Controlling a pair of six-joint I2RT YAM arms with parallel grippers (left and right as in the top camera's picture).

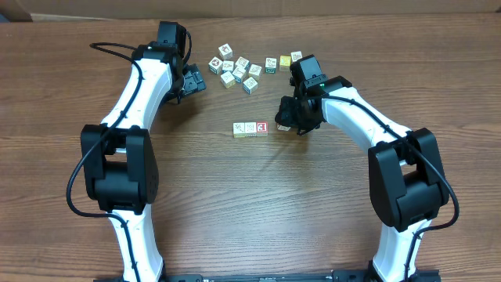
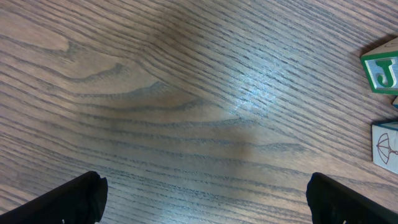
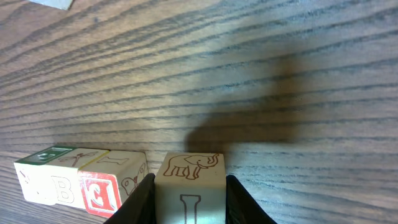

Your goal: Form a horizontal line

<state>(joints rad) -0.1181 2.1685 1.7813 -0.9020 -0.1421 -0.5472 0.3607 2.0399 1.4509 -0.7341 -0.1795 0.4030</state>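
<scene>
Wood-grain table (image 1: 235, 204), perhaps cardboard (image 1: 352, 5) behind

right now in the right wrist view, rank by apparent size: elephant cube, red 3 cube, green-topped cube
1. elephant cube, nearest the camera
2. red 3 cube
3. green-topped cube
Nearness likely causes the differences.

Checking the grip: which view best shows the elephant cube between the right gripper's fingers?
The right wrist view: the elephant cube sits close up in the right gripper, beside the three-cube row. Overhead, the gripper hides most of it. The left wrist view shows only other cubes.
</scene>
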